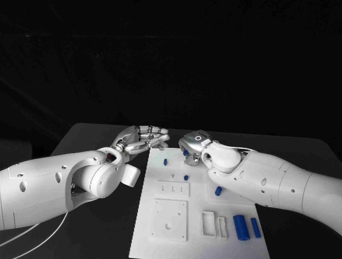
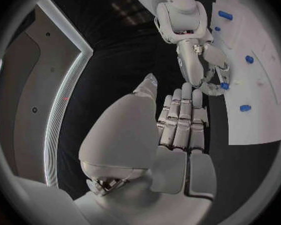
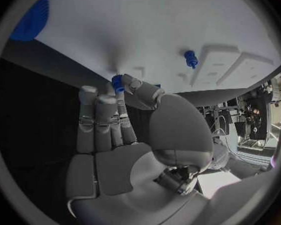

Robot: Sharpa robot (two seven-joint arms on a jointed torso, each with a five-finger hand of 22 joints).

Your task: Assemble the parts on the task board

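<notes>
From the head view, the flat white task board (image 1: 198, 216) lies on the black table (image 1: 93, 135), with small blue parts (image 1: 239, 226) on it. The silver left hand (image 1: 143, 137) hangs beside its far corner.

From the left wrist, its fingers (image 2: 181, 120) lie together, holding nothing.

From the right wrist, the silver right hand (image 3: 125, 135) pinches a small blue peg (image 3: 117, 82) at the board.

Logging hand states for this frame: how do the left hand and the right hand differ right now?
The right hand pinches a small blue part at its fingertips; the left hand holds nothing, fingers straight and close together. The right hand is at the task board, over its far end; the left hand hovers beside the board's far left corner, over black table. Both are silver, on white arms.
</notes>
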